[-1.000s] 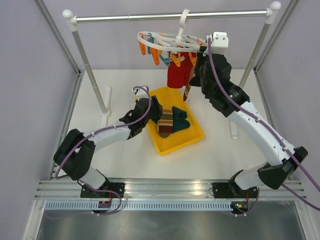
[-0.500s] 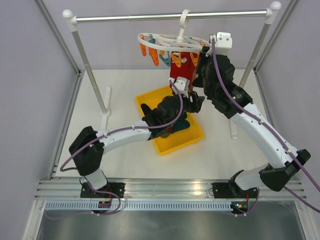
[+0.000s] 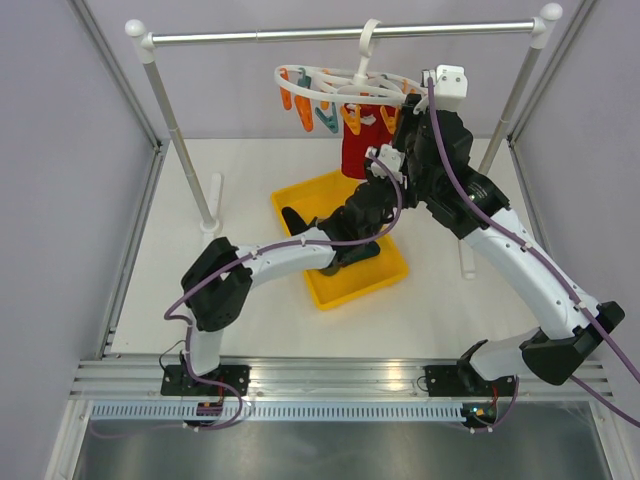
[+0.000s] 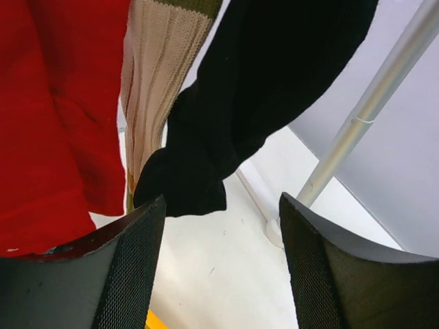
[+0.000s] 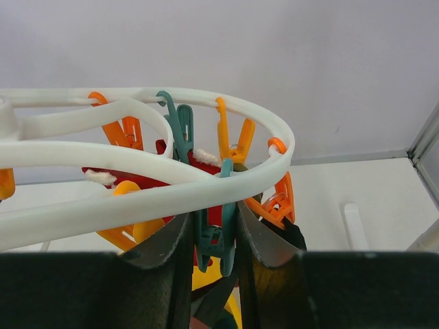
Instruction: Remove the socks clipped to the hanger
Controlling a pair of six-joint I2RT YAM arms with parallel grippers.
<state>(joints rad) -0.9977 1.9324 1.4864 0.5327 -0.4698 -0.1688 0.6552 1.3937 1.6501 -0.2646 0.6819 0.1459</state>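
Note:
The white hanger hangs by its hook from the metal rail, with orange and teal clips dangling. A red sock hangs from it. In the left wrist view the red sock, a tan striped sock and a black sock hang just above my left gripper, which is open and empty. In the top view my left gripper is right below the socks. My right gripper is shut on a teal clip under the hanger ring; it also shows in the top view.
A yellow tray lies on the table under the left arm, holding a black sock and a teal one. The rail rests on two posts, left and right. The right post is beside the left gripper.
My left arm has swung from the tray up and to the right, until its gripper is under the hanging socks. The right gripper has stayed at the hanger.

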